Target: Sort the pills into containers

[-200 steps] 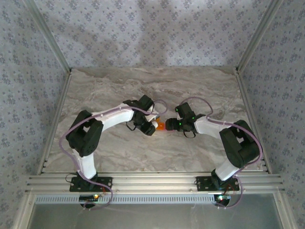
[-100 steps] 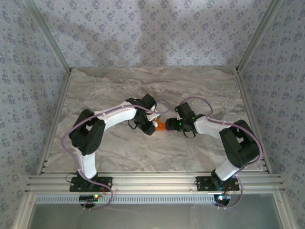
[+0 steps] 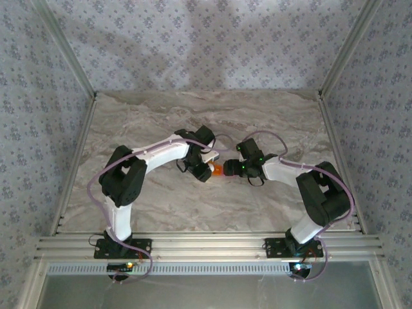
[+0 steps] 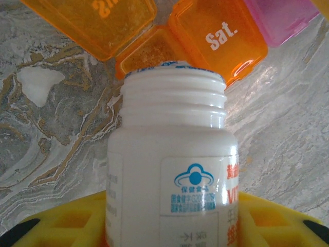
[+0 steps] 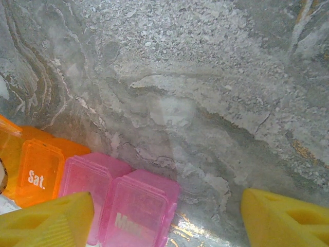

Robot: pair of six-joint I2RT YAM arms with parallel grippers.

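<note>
my left hand is clamped on a white bottle. its yellow fingers sit on either side of the labelled body. the bottle's cap is off, so the threaded neck is bare, and its mouth points at the containers. the mouth is just in front of an open orange compartment, but i cannot tell whether it touches. the orange lid beside it reads "sat.", and a pink compartment follows it in the strip.

from above, the containers lie about the middle of the surface, well away from all four edges. my left hand and right hand face each other across them.

my right hand is open, its fingers standing wide apart. mostly bare marbled surface shows between them. the pink end of the containers lies flat just beside my left-side finger, with a closed pink compartment reaching into the gap. i grip nothing with this hand.
</note>
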